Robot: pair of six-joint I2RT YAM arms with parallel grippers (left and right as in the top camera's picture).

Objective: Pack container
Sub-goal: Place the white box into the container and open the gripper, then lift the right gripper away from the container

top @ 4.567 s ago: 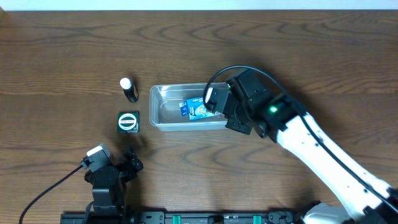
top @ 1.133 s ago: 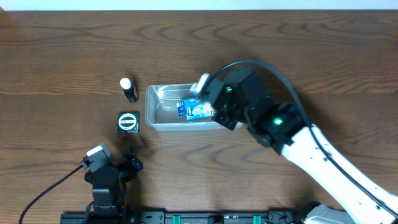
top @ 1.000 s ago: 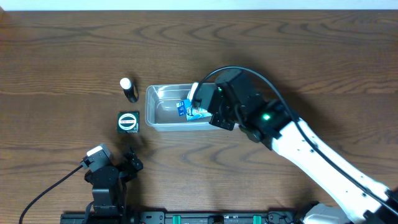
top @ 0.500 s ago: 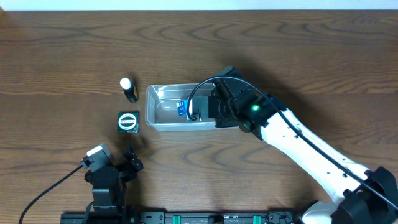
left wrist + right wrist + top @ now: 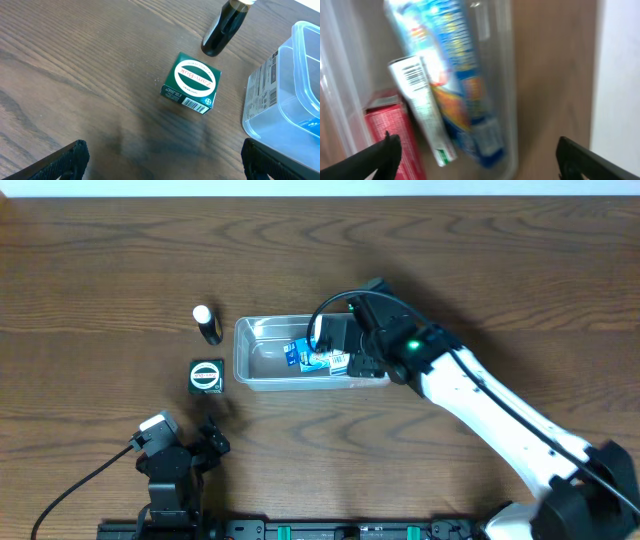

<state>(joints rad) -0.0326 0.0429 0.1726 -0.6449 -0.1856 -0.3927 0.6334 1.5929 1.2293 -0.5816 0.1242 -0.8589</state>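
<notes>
Two claws show, and both stand spread wide. The right gripper (image 5: 481, 159) hangs over the 3 o'clock end of the container (image 5: 243, 352), the clear tub lying near the middle of the table (image 5: 480, 250). In its wrist view its fingertips (image 5: 379, 156) sit at the lower corners, far apart and clamped on nothing. The picture is too blurred to show whether either tip touches the tub's wall. Ahead of them, inside the tub, lie a blue packet (image 5: 451, 80), a white barcoded tube (image 5: 421, 111) resting against the packet's 9 o'clock side, and a red box (image 5: 391, 134) at the tube's 7 o'clock. The left gripper (image 5: 162, 161) is low at the table's 7 o'clock, its fingers (image 5: 67, 157) equally far apart and holding nothing. It looks out at a green box (image 5: 192, 84) standing alone on the wood. From above, that box lies at the tub's 8 o'clock, just beside it. A dark bottle (image 5: 208, 326) with a white cap stands upright at the tub's 10 o'clock, near the green box but apart from it.
</notes>
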